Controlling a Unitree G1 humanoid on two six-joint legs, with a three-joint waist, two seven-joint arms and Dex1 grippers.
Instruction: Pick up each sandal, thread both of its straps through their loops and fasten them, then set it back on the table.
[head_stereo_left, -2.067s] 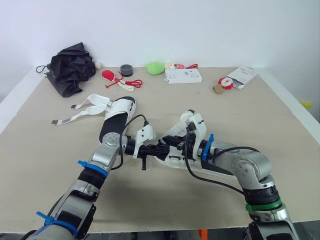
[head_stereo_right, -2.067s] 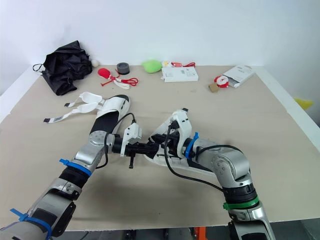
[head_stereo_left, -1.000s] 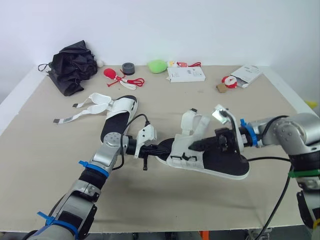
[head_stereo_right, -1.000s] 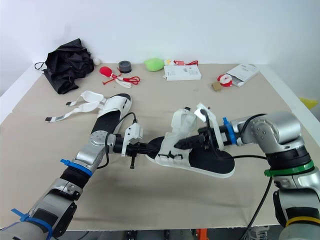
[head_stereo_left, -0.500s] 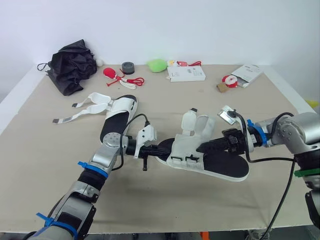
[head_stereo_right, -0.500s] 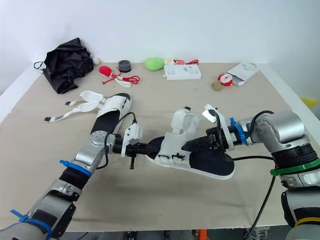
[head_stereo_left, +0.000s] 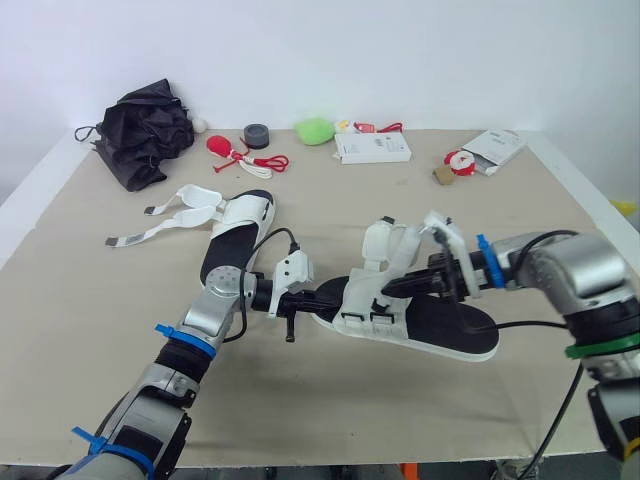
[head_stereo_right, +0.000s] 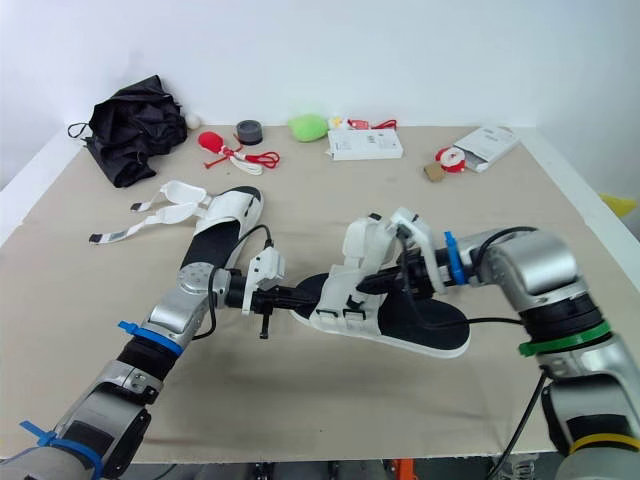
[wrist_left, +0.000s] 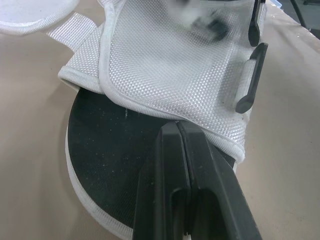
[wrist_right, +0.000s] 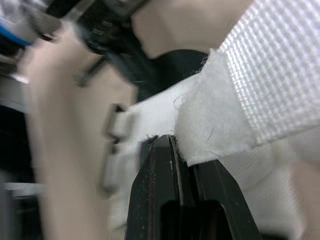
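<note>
- Left gripper (wrist_left: 177, 129) stays pinched shut on the toe rim of the sandal (head_stereo_left: 445, 330), holding it at mid-table.
- Right gripper (head_stereo_left: 393, 286), closed on a strap (wrist_right: 215, 125), has swung back in from 3 o'clock toward the upper. It is probably bringing the strap end to the loops (head_stereo_left: 372, 319); nothing is fastened yet.
- The other sandal (head_stereo_left: 236, 232) lies at 10 o'clock, straps splayed.
- Bare table (head_stereo_left: 330, 400) at 6 o'clock leaves room, though the near edge is close. A black bag (head_stereo_left: 145, 130) lies at 11 o'clock and a white box (head_stereo_left: 372, 149) at 12 o'clock.
</note>
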